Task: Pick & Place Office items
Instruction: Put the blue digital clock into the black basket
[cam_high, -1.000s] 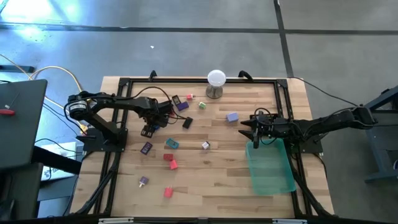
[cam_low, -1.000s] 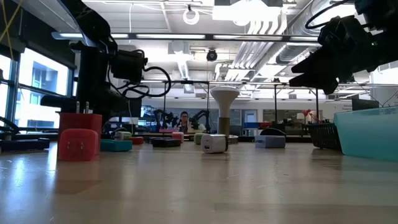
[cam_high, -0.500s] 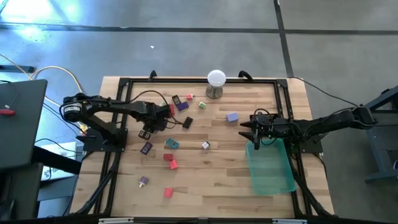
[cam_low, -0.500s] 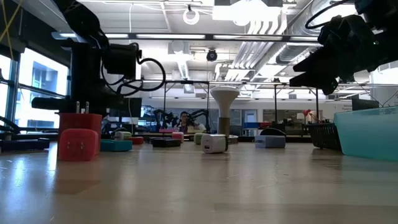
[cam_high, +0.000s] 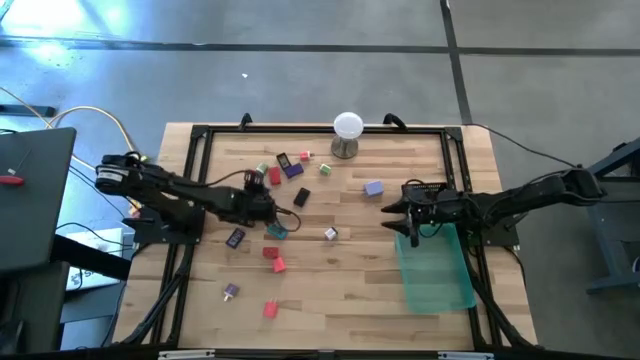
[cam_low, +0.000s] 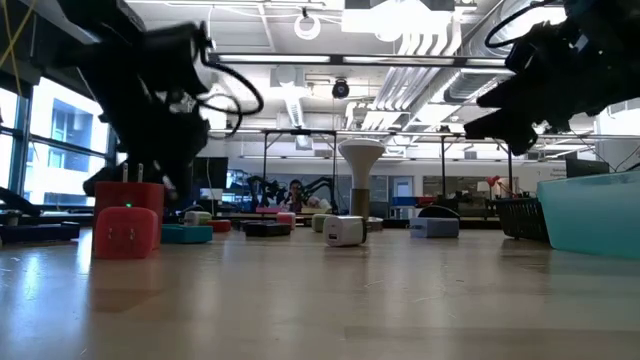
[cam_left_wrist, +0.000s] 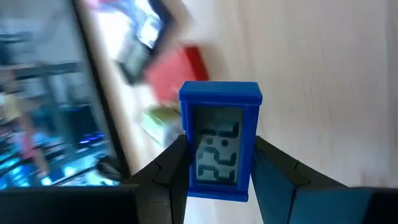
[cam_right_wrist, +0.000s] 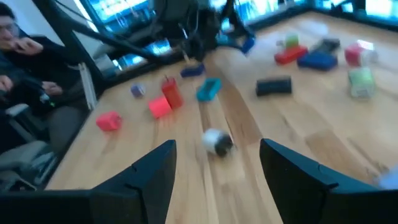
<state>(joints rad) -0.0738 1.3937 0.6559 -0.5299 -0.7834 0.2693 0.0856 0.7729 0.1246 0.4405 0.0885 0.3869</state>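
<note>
A small blue clock-like piece with a grey display (cam_left_wrist: 219, 140) sits between the fingers of my left gripper (cam_left_wrist: 219, 144), which is shut on it. In the high view that gripper (cam_high: 270, 207) hovers left of the table's middle, just beyond a teal piece (cam_high: 275, 231). Other office items lie flat on the wood: red (cam_high: 270, 253), pink (cam_high: 270, 309), purple (cam_high: 231, 291), black (cam_high: 301, 197), lavender (cam_high: 373, 187). My right gripper (cam_high: 398, 215) hangs open with nothing in it, over the far end of the green tray (cam_high: 437, 270). My left gripper pinches the blue piece by its two narrow side faces (cam_left_wrist: 185, 152), one finger (cam_left_wrist: 168, 171) on each side. The display faces back toward the wrist. The fingers come slanting down from the table's left. The piece looks lifted clear of the wood.
A white ball on a metal stand (cam_high: 347, 133) stands at the far edge. A black frame (cam_high: 200, 140) runs around the table. A red piece (cam_high: 275, 177) and a green one (cam_high: 262, 168) lie in the far-left cluster. A white piece (cam_right_wrist: 217, 142) lies ahead of my right gripper (cam_right_wrist: 217, 158).
My left arm has risen a little, turning as it went, with the blue piece in its fingers. A red and a green piece that the arm had covered now show. My right gripper has tipped slightly downward.
</note>
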